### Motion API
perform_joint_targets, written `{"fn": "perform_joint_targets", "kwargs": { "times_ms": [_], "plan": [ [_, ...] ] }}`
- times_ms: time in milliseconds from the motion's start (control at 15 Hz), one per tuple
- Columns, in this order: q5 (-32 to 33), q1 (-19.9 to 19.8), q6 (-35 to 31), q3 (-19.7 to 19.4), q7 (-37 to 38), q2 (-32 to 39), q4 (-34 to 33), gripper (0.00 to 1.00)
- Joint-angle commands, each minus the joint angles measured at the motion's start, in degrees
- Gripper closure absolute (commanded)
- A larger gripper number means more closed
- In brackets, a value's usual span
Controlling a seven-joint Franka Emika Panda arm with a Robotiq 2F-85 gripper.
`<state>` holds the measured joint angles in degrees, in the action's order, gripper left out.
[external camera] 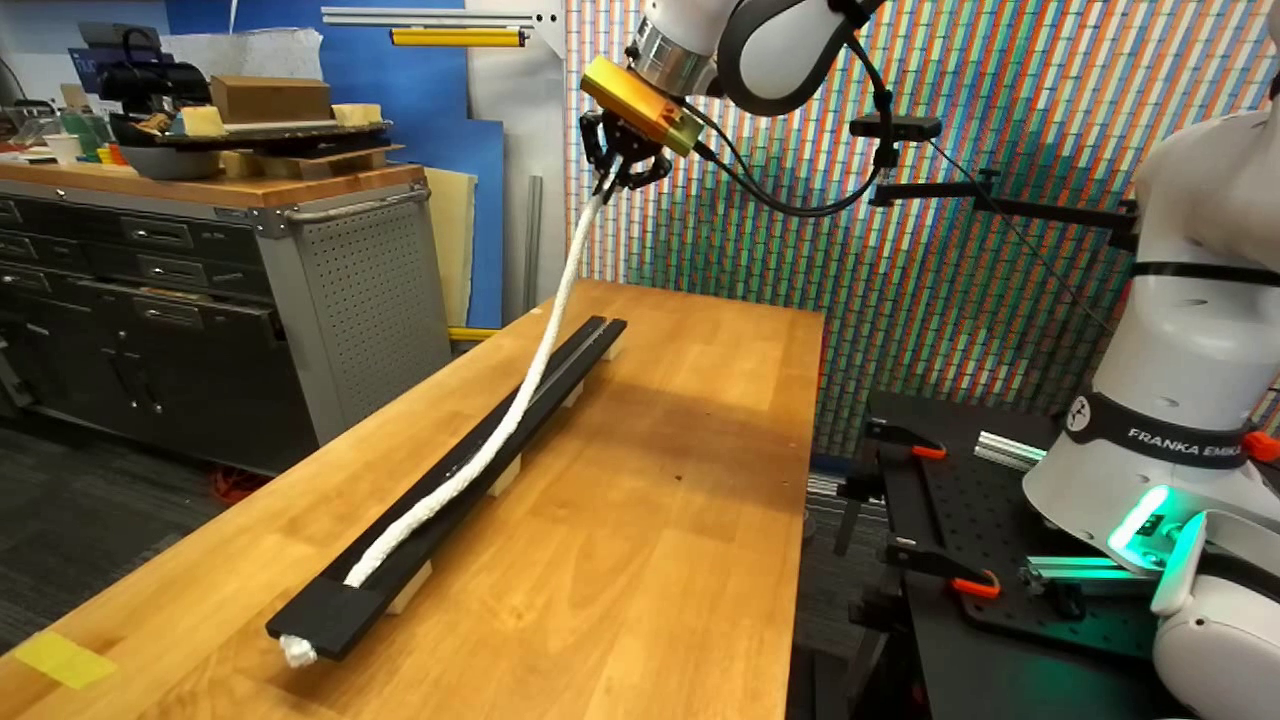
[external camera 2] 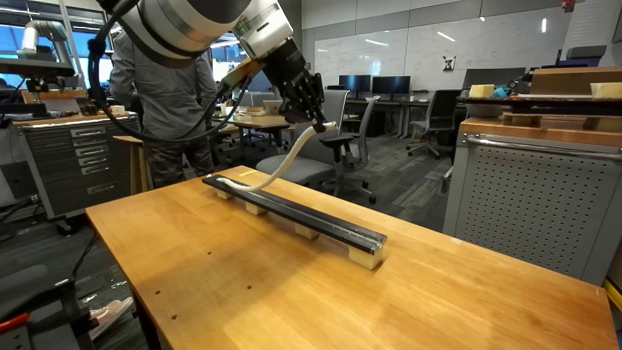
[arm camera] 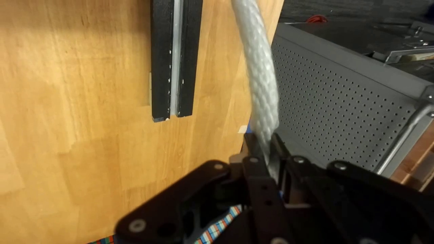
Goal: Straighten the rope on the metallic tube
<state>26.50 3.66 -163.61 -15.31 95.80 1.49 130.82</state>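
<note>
Right, FRANKA EMIKA reads across the arm's base; up top, the gripper pinches the white rope near one end, the rest curving down onto the black metallic tube, on pale blocks over the wooden table, whiteboard and standing person behind in an exterior view.

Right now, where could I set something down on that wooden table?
Bare table lies between the black tube and the edge facing the robot's base, and beyond the tube's end nearest the colourful panel. It's crowded along the tube: wooden blocks underneath, white rope curving up into the gripper.
</note>
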Motion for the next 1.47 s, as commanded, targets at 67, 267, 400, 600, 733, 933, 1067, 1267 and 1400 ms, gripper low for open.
{"fn": "perform_joint_targets", "kwargs": {
  "times_ms": [67, 267, 400, 600, 733, 933, 1067, 1267, 1400],
  "plan": [
    [-0.03, 0.17, -0.18, 0.38, -1.13, 5.03, -2.14, 0.97],
    [0.24, 0.20, 0.54, 0.33, -0.71, 7.81, -3.61, 0.97],
    [1.41, 0.29, 0.91, -0.38, 0.32, 8.95, -4.96, 0.97],
    [1.80, 0.11, 0.89, -1.35, 0.46, 10.65, -7.13, 0.97],
    [1.96, 0.01, 0.52, -2.09, 0.58, 11.82, -8.17, 0.97],
    [1.70, -0.12, 0.22, -2.70, -0.50, 13.18, -8.21, 0.97],
    [1.01, -0.43, -0.08, -2.34, -2.25, 14.20, -7.48, 0.97],
    [1.18, -0.25, -0.17, -2.41, -3.11, 16.60, -7.71, 0.97],
    [0.48, 0.87, -0.69, -3.75, -3.96, 18.62, -8.67, 0.97]
  ]
}}
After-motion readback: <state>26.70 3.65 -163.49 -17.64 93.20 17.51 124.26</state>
